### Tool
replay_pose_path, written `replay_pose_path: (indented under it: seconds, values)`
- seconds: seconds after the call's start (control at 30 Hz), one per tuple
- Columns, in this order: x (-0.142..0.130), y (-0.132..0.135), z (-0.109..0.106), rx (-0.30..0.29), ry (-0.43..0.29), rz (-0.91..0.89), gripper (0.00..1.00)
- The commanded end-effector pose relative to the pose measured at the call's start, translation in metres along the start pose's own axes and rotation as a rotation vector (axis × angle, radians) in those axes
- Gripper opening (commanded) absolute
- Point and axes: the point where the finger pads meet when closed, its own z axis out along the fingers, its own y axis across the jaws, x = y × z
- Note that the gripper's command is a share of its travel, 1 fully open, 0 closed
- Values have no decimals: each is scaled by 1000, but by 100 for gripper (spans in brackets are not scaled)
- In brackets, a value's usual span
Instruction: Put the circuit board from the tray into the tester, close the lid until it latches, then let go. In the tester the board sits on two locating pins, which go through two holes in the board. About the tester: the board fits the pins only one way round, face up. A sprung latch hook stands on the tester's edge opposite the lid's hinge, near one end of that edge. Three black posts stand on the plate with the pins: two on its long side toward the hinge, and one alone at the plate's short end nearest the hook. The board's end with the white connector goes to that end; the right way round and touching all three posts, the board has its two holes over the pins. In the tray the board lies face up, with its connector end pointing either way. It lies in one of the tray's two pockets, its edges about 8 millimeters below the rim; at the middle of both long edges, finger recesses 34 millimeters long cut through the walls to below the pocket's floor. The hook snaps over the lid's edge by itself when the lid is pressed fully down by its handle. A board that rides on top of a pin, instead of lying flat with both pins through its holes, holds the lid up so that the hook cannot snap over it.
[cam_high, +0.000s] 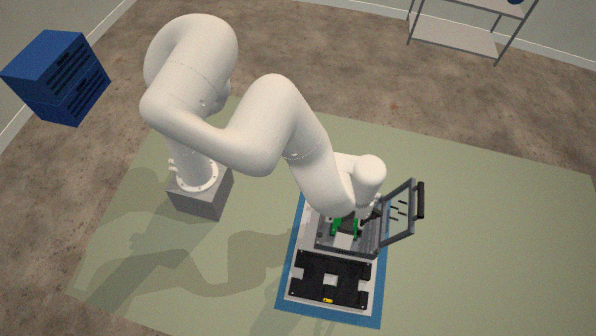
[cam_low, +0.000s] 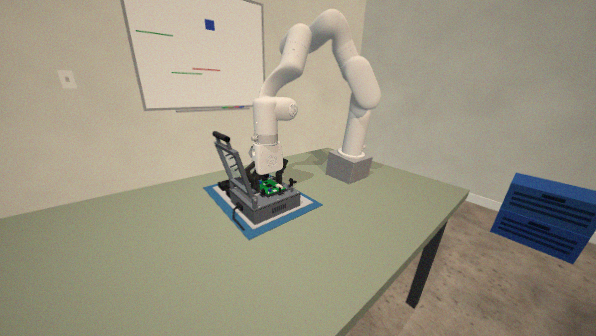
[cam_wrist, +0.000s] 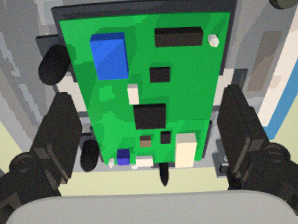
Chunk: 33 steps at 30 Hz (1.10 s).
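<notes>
One green board, open tool, lid raised

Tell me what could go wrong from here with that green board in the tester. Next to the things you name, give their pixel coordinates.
The open black pincer (cam_wrist: 148, 106) stands around the green circuit board (cam_wrist: 145, 95) (cam_low: 270, 186), fingers close to its edges; rising crooked might nudge it. I can't see pins through its holes, so it may be riding on one and could stop the raised grey-framed lid (cam_high: 412, 206) (cam_low: 235, 165) latching.
</notes>
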Motion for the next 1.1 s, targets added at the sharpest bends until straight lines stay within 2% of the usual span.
replay_pose_path:
  seconds: [0.0, 1.07]
  values:
    - [0, -1, -1, 4, 1, 0, 100]
    - [0, -1, -7, 4, 1, 0, 100]
